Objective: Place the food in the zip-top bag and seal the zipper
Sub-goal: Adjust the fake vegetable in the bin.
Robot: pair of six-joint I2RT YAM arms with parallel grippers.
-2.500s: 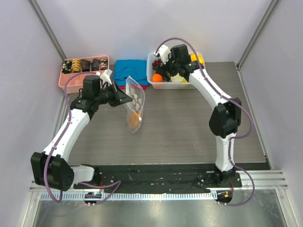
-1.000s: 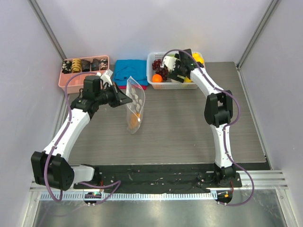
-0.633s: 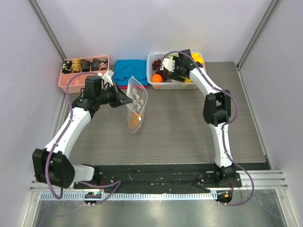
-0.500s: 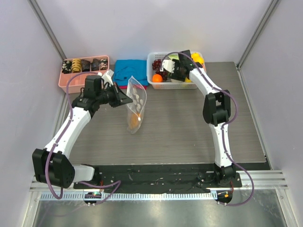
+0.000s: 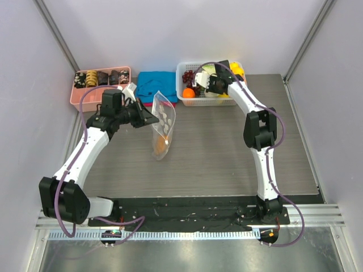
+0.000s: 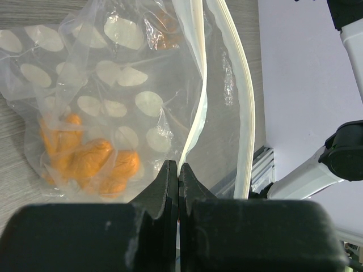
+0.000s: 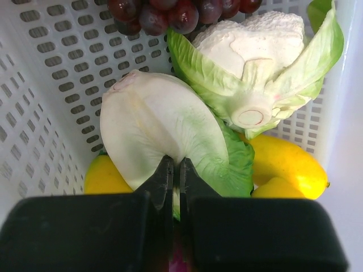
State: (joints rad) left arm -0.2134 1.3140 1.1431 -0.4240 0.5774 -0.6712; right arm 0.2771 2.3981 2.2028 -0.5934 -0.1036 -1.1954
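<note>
One orange knobbly piece [image 6: 93, 164] sits down in the bottom of the zip-top bag [image 6: 85, 85]. The bag's mouth is gaping, with the zipper [image 6: 246, 113] strips apart. The left gripper [image 6: 178, 169] has its jaws pinched tight on one lip of that mouth, holding the bag up left of the middle of the table [image 5: 215, 147]. Over in the white basket [image 7: 45, 79] at the back, the right gripper [image 7: 176, 167] is clamped on a pale green lettuce [image 7: 159, 130] leaf. Grapes [image 7: 170, 14] and yellow fruit [image 7: 289, 161] lie right beside it.
</note>
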